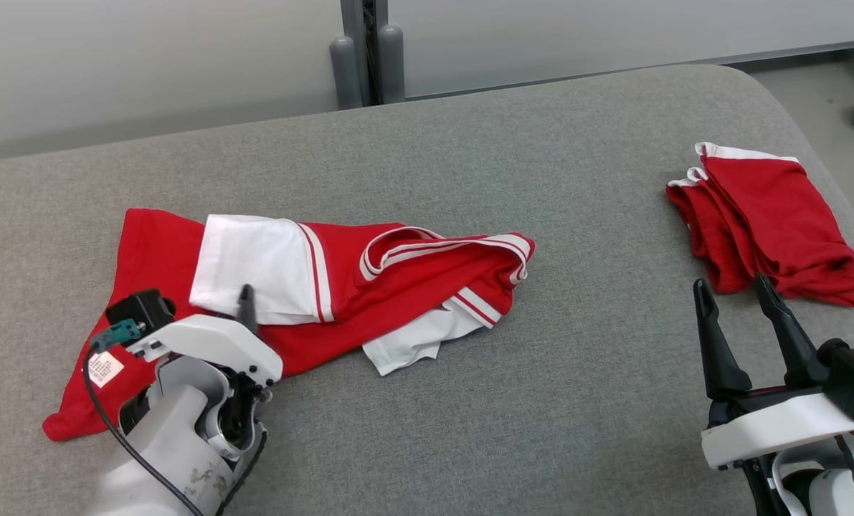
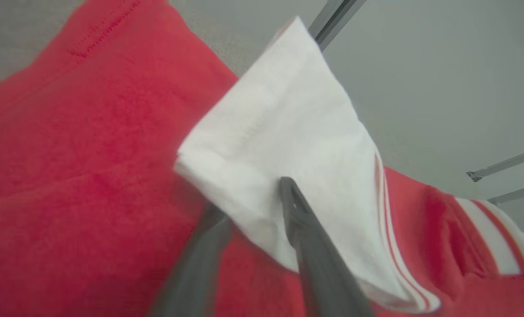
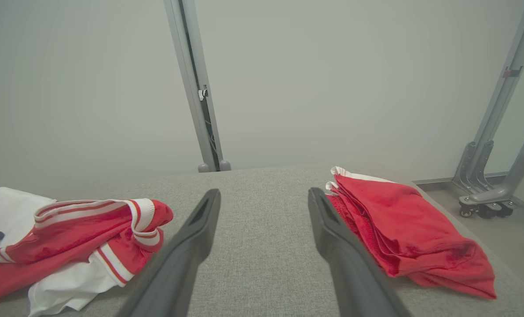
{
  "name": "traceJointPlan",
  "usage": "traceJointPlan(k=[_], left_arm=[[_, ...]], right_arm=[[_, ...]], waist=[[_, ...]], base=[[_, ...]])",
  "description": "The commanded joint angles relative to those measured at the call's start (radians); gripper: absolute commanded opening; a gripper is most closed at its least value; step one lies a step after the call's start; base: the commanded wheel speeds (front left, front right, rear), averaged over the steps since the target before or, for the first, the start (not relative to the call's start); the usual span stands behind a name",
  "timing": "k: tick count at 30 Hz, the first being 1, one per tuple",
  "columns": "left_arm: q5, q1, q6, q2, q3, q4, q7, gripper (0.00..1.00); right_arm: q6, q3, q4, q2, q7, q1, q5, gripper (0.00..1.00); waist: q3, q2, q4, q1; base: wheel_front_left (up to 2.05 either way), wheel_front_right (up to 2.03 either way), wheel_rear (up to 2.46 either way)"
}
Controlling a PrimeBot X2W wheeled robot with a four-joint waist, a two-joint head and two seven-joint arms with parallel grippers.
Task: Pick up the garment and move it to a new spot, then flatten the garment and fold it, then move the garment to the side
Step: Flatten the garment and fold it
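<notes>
Table (image 1: 470, 179); left gripper (image 2: 251, 198) part-open astride sleeve (image 2: 288, 123)

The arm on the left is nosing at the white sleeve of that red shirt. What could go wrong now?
The left gripper straddles just the edge of the white sleeve, so the thin cloth might slip out when lifted. The red shirt lies bunched, so pulling by one sleeve may twist it more. The right gripper, open, hangs close to the folded red garment and could snag it.

The red-and-white jersey-cloth garment (image 1: 398, 287) appeared soft and matt, the grey fabric-covered tabletop (image 1: 541, 143) coarsely woven, and the folded red cloth garment (image 1: 778, 222) matt.
</notes>
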State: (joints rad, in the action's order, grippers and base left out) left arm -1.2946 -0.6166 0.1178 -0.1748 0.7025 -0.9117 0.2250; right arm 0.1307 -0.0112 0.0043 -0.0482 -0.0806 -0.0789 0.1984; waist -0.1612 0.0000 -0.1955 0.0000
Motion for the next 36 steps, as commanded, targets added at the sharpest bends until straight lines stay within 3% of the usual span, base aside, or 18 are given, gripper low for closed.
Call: traceJointPlan(k=[1, 6, 17, 24, 36], left_arm=[[0.005, -0.027, -0.007, -0.006, -0.01, -0.018, 0.011, 0.0], [0.08, -0.082, 0.015, -0.018, 0.011, -0.032, 0.034, 0.0], [0.229, -0.243, 0.043, 0.002, -0.003, 0.107, 0.041, 0.0], [0.292, -0.399, 0.074, 0.016, 0.018, 0.078, 0.039, 0.0], [0.347, -0.551, 0.053, 0.072, 0.055, -0.051, 0.038, 0.0]], right_arm=[[0.0, 0.0, 0.0, -0.005, -0.007, -0.012, 0.0, 1.0], [0.0, -0.005, 0.002, -0.005, -0.015, -0.015, 0.004, 1.0], [0.0, 0.015, 0.015, -0.005, -0.028, -0.036, 0.016, 1.0], [0.0, 0.057, 0.036, -0.005, -0.05, -0.07, 0.044, 1.0], [0.0, 0.096, 0.095, -0.004, -0.11, -0.107, 0.084, 1.0]], waist=[[-0.006, 0.0, -0.008, 0.0], [-0.018, 0.0, -0.017, 0.0], [-0.05, 0.0, -0.046, 0.0], [-0.099, 0.0, -0.144, 0.0], [-0.191, 0.0, -0.272, 0.0]], base=[[0.0, 0.0, 0.0], [0.0, 0.0, 0.0], [0.0, 0.0, 0.0], [0.0, 0.0, 0.0], [0.0, 0.0, 0.0]])
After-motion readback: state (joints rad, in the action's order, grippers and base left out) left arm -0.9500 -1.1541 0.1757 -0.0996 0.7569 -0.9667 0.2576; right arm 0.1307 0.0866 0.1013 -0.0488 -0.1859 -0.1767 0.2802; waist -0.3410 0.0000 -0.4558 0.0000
